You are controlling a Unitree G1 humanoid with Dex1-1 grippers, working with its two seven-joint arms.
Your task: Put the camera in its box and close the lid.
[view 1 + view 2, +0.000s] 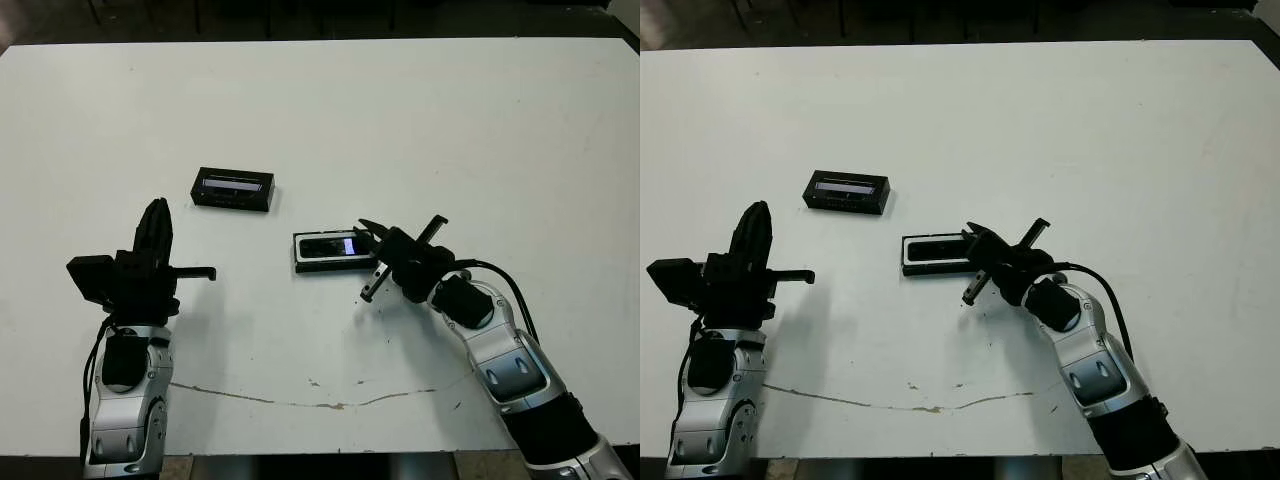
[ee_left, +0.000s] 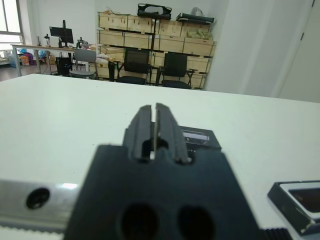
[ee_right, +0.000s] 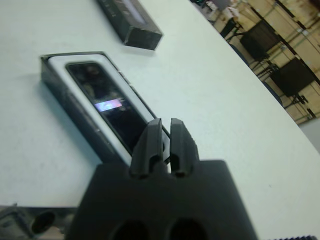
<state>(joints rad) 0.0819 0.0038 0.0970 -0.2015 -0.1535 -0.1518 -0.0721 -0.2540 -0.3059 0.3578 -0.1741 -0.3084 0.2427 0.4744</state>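
Note:
The camera (image 1: pixel 335 246) lies flat inside the box (image 1: pixel 298 253), a black tray at the table's middle, a blue-purple reflection on its glossy black front toward the right end. In the right wrist view the camera (image 3: pixel 107 107) fills the tray. My right gripper (image 1: pixel 368 233) is shut and holds nothing, its tips at the box's right end. The lid (image 1: pixel 234 188), black with a pale window strip, rests apart on the table to the back left of the box. My left gripper (image 1: pixel 156 208) is shut and empty, raised above the table in front of the lid (image 2: pixel 200 137).
A thin cracked line (image 1: pixel 280 400) runs across the table near its front edge. Bare white table surface lies between the lid and the box. Beyond the table's far edge stand office chairs (image 2: pixel 135 65) and stacked crates (image 2: pixel 150 30).

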